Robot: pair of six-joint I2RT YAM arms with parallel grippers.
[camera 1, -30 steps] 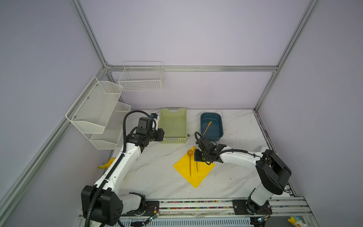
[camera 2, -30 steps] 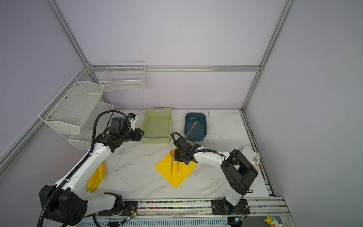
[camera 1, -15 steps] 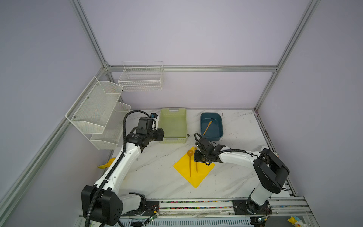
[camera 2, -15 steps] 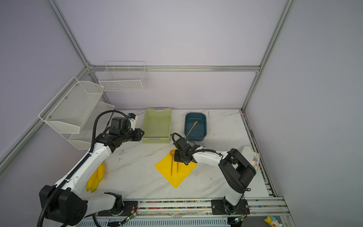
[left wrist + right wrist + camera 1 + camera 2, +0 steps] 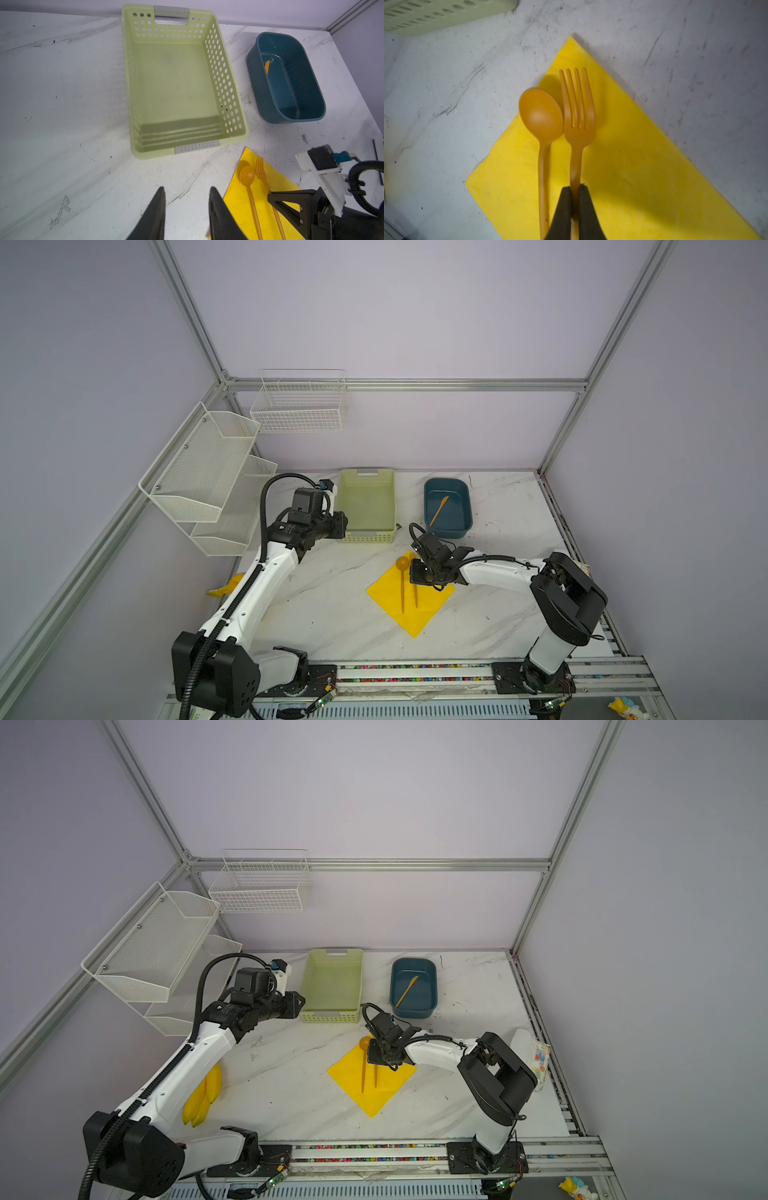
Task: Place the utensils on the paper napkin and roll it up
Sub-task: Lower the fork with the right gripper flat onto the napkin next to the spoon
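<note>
Utensils first: the spoon (image 5: 542,116) lies on the yellow paper napkin (image 5: 643,176) with its bowl jutting over the sheet's edge. The fork (image 5: 578,116) sits just beside it, parallel, its handle pinched between the closed jaws of the right gripper (image 5: 575,187). Whether the fork's head rests on the paper I cannot tell. The knife (image 5: 439,511) is well apart, inside the blue tub (image 5: 468,506). The left gripper (image 5: 187,189) hangs partly open and empty over the bare marble table (image 5: 62,104) near the green basket (image 5: 228,87). These pieces look light, stiff and smooth, so a narrow pinch could let one swivel; mid-handle is probably the safest hold. The napkin seems thin and limp, likely to slide or crumple. A free corner, with the cutlery weighing the sheet down, looks the best place to start the roll.
</note>
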